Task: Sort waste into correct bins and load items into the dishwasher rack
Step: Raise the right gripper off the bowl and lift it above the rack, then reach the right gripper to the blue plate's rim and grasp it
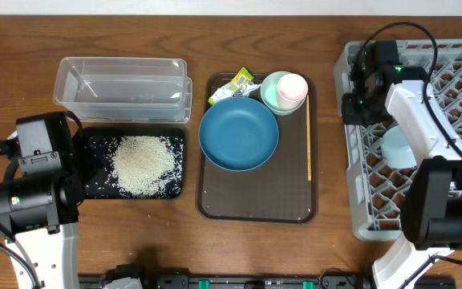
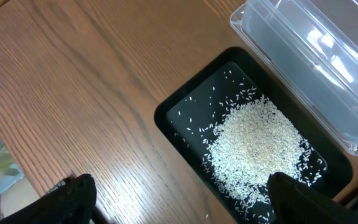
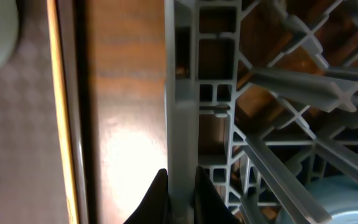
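So the right fingers [image 3: 154,205] are pinched down narrow on the left wall of the rack [image 1: 351,144], one finger on each side of the grey rim. The wrist view shows it pretty clearly. The left fingers [image 2: 297,199] are spread wide with nothing in them, hanging over the near end of the black tray [image 1: 95,181].

All the rice [image 1: 143,164] is in a heap in that black tray, with some stray grains scattered around it. The clear tub [image 1: 123,84] is right behind the tray, nearly touching it.

The brown tray [image 1: 255,205] is in the middle of the worktop [image 1: 22,32]. On it:
- the dark-blue plate [image 1: 239,134], taking up most of the left side
- the mint-green bowl [image 1: 273,98] in the back right corner, with the pink cup [image 1: 293,87] in it, by the look of it
- the chopstick [image 1: 309,140], lying along the right edge
- the yellow-green wrapper [image 1: 233,85], poking out behind the plate

The light-blue bowl [image 1: 398,148] is already in the rack, partly hidden under the right arm.
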You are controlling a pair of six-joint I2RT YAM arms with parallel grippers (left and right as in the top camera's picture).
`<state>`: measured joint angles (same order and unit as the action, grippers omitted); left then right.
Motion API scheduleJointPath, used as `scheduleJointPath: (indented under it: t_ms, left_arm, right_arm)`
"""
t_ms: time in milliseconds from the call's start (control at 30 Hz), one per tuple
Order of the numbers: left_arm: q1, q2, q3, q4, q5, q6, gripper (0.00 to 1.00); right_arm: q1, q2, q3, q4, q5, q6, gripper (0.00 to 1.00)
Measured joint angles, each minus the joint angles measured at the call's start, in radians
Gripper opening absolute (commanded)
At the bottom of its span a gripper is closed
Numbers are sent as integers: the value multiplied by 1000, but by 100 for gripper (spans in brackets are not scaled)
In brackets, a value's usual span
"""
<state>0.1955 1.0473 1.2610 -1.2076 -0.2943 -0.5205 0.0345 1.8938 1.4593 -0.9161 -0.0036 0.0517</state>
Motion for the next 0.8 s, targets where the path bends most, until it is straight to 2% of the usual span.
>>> scheduleJointPath:
  t_ms: [233,533,800]
  left_arm:
    - [0,0,0,0,0,0,90]
    - [0,0,0,0,0,0,91]
    - [0,0,0,0,0,0,90]
  right_arm:
    - [3,8,0,57,1,78,1]
    - [3,9,0,65,-1,90,4]
    - [4,9,3,22,-32,117,37]
